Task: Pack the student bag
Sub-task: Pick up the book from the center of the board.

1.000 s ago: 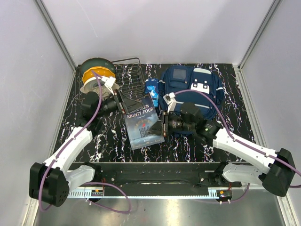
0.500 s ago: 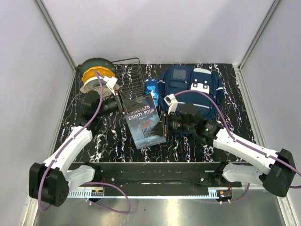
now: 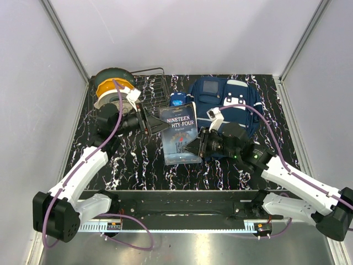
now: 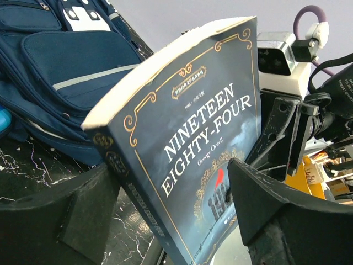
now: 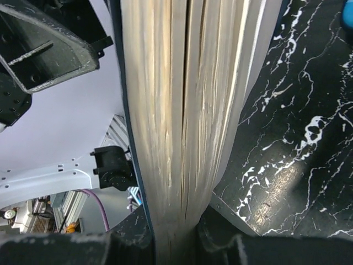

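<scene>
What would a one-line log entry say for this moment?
right gripper: shut on book, at its page edge | left gripper: open, straddling book | student bag: book not yet inside

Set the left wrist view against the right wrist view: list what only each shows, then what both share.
Only the left wrist view: the book's cover with the title Nineteen Eighty-Four, the bag behind it, and the left fingers spread wide on either side of the book.
Only the right wrist view: the grip itself, with the book's pages pinched between the right fingers.
Both: the book and the black marbled table.
</scene>
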### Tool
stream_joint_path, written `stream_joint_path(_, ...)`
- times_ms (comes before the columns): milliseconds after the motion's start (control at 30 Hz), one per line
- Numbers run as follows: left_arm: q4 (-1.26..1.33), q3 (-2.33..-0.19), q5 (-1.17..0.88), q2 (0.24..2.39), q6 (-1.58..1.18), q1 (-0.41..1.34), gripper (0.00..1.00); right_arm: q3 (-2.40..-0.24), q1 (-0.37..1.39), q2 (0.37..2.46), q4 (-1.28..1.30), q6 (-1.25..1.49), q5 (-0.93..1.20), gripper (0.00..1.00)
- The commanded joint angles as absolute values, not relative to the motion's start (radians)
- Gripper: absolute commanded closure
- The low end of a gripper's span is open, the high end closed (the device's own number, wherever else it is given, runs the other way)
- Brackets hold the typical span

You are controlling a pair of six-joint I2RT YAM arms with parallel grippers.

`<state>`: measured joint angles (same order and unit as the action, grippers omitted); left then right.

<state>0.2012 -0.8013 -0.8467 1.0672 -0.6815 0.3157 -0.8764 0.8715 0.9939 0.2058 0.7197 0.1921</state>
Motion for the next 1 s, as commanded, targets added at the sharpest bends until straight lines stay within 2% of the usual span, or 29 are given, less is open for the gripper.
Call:
stream_joint_path(0, 0.279, -0.816, -0.868, 1.057, -0.682, 0.316, 0.21, -0.899, 0.862, 0.954, 0.094, 0.733, 0.173, 0.95)
stream_joint_path(267, 0.373, -0.798, -0.887, 1.084, -0.741, 0.314, 0.21, -0.910, 0.861, 1.003, 0.009, 0.741, 0.365, 0.96)
stream_joint_path(333, 0.379, -0.798, -0.888, 1.091, -0.741, 0.314, 0.25, -0.908, 0.859, 1.014, -0.037, 0.742, 0.403, 0.96)
stream_joint_path(400, 0.388, -0.796, -0.897, 1.095, -0.747, 0.314, 0.37, -0.911, 0.859, 1.022, -0.038, 0.742, 0.408, 0.96)
stream_joint_path(433, 0.390, -0.795, -0.897, 1.094, -0.747, 0.316, 0.51, -0.910, 0.859, 1.025, -0.041, 0.744, 0.407, 0.95)
stream_joint_path(500, 0.391, -0.788, -0.894, 1.092, -0.746, 0.316, 0.64, -0.904, 0.858, 1.025, -0.043, 0.745, 0.394, 0.95)
stream_joint_path(533, 0.390, -0.787, -0.893, 1.088, -0.744, 0.316, 0.77, -0.902, 0.859, 1.023, -0.041, 0.746, 0.385, 0.94)
stream_joint_path(600, 0.384, -0.784, -0.891, 1.086, -0.739, 0.316, 0.94, -0.891, 0.859, 1.016, -0.041, 0.749, 0.350, 0.92)
stream_joint_path(633, 0.379, -0.784, -0.887, 1.083, -0.738, 0.316, 1.00, -0.887, 0.859, 1.012, -0.035, 0.752, 0.332, 0.84)
stream_joint_path(700, 0.358, -0.784, -0.874, 1.074, -0.724, 0.314, 1.00, -0.877, 0.856, 1.002, -0.022, 0.756, 0.279, 0.73)
stream_joint_path(833, 0.325, -0.778, -0.796, 1.054, -0.709, 0.314, 1.00, -0.882, 0.850, 0.983, 0.081, 0.765, 0.183, 0.38)
stream_joint_path(867, 0.319, -0.778, -0.787, 1.051, -0.706, 0.314, 1.00, -0.881, 0.848, 0.977, 0.096, 0.773, 0.129, 0.24)
stream_joint_path(967, 0.282, -0.787, -0.730, 1.034, -0.695, 0.313, 1.00, -0.876, 0.842, 0.953, 0.173, 0.802, 0.005, 0.05)
